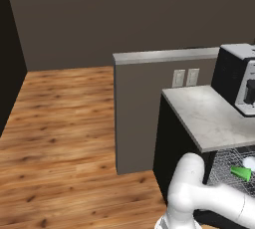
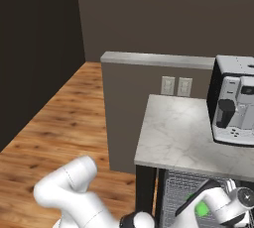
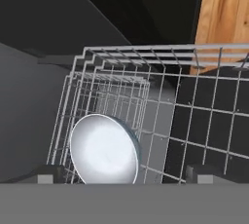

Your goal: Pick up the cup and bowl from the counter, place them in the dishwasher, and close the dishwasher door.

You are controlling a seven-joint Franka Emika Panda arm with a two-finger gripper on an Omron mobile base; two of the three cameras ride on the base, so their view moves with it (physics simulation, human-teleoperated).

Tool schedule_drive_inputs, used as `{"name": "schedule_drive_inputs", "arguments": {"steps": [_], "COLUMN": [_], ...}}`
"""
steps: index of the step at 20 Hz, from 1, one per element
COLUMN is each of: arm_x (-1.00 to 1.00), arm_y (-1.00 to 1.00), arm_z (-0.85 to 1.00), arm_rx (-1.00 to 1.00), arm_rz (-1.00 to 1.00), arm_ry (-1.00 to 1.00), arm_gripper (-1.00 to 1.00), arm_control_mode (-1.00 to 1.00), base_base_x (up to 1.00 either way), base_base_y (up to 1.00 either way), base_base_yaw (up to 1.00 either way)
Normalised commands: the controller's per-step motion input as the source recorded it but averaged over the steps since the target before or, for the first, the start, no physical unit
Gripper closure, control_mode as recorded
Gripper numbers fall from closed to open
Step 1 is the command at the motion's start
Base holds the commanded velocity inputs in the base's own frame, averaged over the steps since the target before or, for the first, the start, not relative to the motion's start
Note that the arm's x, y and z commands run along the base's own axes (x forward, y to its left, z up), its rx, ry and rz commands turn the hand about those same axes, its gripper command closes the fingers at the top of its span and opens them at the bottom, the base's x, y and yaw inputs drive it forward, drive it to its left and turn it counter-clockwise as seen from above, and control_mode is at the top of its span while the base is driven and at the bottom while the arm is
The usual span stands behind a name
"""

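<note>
Lower right of the left base view: cup [image 1: 241, 173] and bowl [image 1: 249, 163] lie in the rack [image 1: 224, 166] under the worktop [image 1: 211, 116]. Pincer [image 3: 124, 181] spread, empty, just over the bowl. Loading looks done; next: withdraw, shut the dishwasher door.
</note>
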Motion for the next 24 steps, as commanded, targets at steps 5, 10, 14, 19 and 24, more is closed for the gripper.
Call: {"name": "schedule_drive_inputs", "arguments": {"steps": [5,10,14,19,24], "arm_x": [-0.06,-0.08,-0.16,-0.29,-0.37], "arm_y": [0.17,0.13,0.1,0.02,0.02], "arm_z": [0.01,0.0,0.0,0.0,0.06], "arm_rx": [0.0,0.0,0.01,0.04,0.03], "arm_rz": [0.0,0.0,0.0,0.0,0.0], "arm_ry": [0.0,0.0,-0.01,-0.04,-0.06], "arm_gripper": [-1.0,-1.0,-1.0,-1.0,-1.0], "arm_control_mode": [-1.0,-1.0,-1.0,-1.0,-1.0], "base_base_x": [0.0,0.0,0.0,0.0,0.0], "base_base_y": [0.0,0.0,0.0,0.0,0.0], "base_base_yaw": [0.0,0.0,0.0,0.0,0.0]}}
